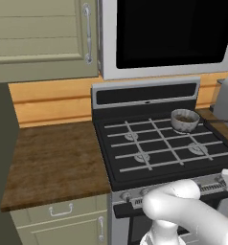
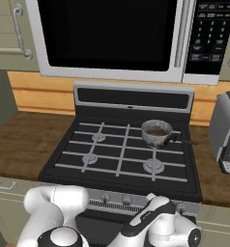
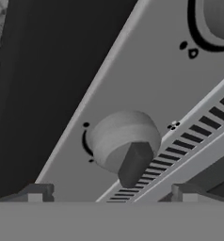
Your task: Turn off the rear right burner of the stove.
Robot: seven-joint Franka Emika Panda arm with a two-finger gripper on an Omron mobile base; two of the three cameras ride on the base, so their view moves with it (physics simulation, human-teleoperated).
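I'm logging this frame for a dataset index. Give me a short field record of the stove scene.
stove: black gas range, four burners
rear right burner: under a small grey pot
knob: silvery, close ahead of the hand, between its fingertips
hand: at the knob panel, open, touching nothing
above: microwave

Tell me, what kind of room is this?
It looks like a kitchen. There is a black stove with burners and a small pot on it, a microwave above, and green cabinets beside a wooden counter.
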